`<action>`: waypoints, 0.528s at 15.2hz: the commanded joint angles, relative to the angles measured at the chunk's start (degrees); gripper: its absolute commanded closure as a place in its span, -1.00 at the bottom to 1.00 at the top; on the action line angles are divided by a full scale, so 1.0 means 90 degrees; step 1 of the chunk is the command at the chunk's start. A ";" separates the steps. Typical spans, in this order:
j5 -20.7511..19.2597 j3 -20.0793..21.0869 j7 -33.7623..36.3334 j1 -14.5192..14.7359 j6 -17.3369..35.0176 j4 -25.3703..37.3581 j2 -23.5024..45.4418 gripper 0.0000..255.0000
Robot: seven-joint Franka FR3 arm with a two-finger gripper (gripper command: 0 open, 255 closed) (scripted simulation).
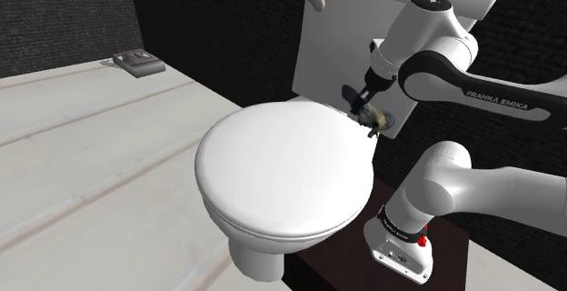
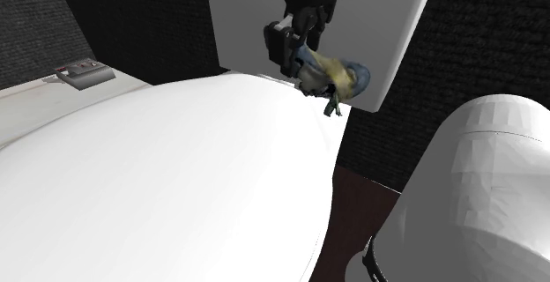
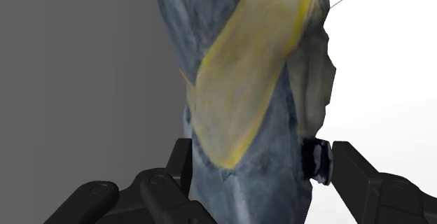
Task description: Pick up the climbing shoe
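Clasping the climbing shoe (image 3: 238,103) between its two black fingers, the gripper (image 3: 262,168) stands narrowed on the shoe's grey-blue body, one finger on each side. A yellowish band runs slantwise across the shoe. In the second exterior view the gripper (image 2: 306,57) comes down from above and the shoe (image 2: 342,74) juts out of it toward that view's right, with a small dark strap (image 2: 335,107) hanging from its underside. In the shoulder view the gripper (image 1: 361,96) and the shoe (image 1: 374,117) sit at the rear of the toilet lid (image 1: 282,166), by the edge on that view's right and just in front of the white tank (image 1: 327,53). Whether the shoe touches the lid cannot be told.

The lid is shut, white and smooth. A pale flush handle (image 1: 315,3) sticks out near the tank's top. The white arm (image 1: 491,189) bends in from the shoulder view's right, its base on the dark brown stand (image 1: 327,264) beside the bowl. Behind the tank stands a dark, rough wall (image 1: 209,25). The floor (image 1: 82,171) is of pale planks, and well apart from the toilet, near the wall, a small flat grey device with red marks (image 1: 136,63) lies on it
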 commanded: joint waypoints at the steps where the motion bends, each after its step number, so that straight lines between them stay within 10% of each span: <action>1: 0.0017 0.0010 -0.0032 0.0002 -0.0107 0.0192 0.0077 1.00; 8: 0.0081 0.0044 -0.0163 0.0005 -0.0569 0.0859 0.0266 1.00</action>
